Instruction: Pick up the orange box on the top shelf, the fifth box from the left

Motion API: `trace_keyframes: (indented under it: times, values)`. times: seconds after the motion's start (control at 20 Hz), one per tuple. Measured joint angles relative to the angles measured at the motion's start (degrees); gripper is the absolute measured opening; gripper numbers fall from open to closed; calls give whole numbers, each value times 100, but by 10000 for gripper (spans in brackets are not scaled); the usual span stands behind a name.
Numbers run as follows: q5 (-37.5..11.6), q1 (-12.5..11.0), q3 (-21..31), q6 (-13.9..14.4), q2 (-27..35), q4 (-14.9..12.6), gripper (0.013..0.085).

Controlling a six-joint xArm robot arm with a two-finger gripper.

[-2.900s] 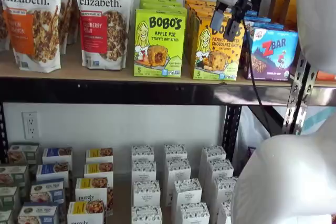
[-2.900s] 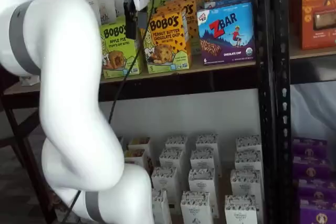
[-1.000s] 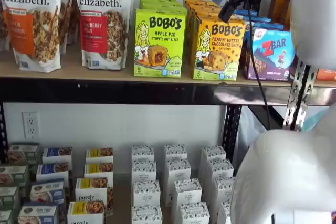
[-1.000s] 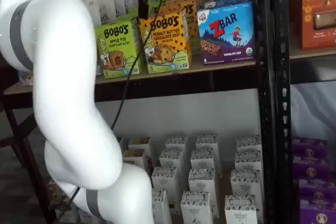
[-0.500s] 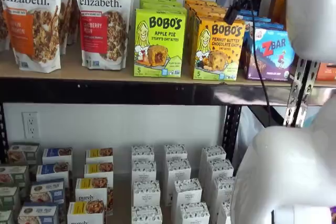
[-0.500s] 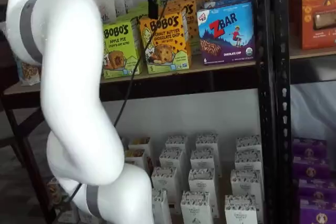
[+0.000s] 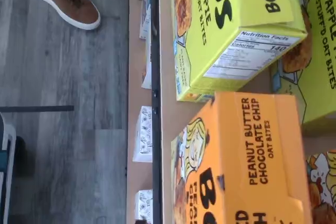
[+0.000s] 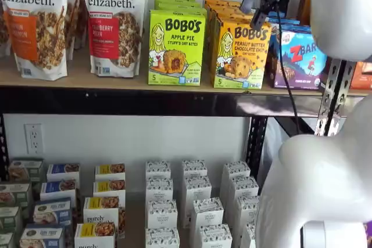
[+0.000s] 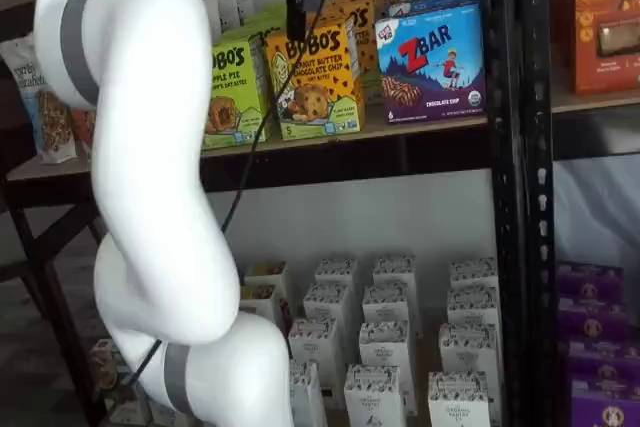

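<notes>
- Your claw [image 8: 260, 10] hangs at the frame's upper right, spread wide and empty, just above the orange box [image 8: 241, 53].
- That box stands on the top shelf [image 8: 116, 79], right of centre.

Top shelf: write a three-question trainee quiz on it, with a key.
1. True or false: the orange box stands between the green Apple Pie box and the ZBar box on the top shelf.
2. Multiple choice: in a shelf view, the end effector hangs A) down at the lower shelf, B) by the upper edge of the orange box, C) in front of the granola bags.
3. Fill in: the orange box's printed flavour is Peanut Butter ____ Chip.

Key: 1 true; 2 B; 3 Chocolate.
</notes>
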Motion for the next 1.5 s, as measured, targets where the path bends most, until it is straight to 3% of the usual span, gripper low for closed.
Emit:
trace_keyframes:
  times: [0.35, 0.8, 1.5]
  values:
    - [-346, 207, 244, 66, -33, -271, 850]
    - [-670, 264, 573, -1, -78, -523, 850]
    - [-550, 248, 530, -64, 125, -642, 850]
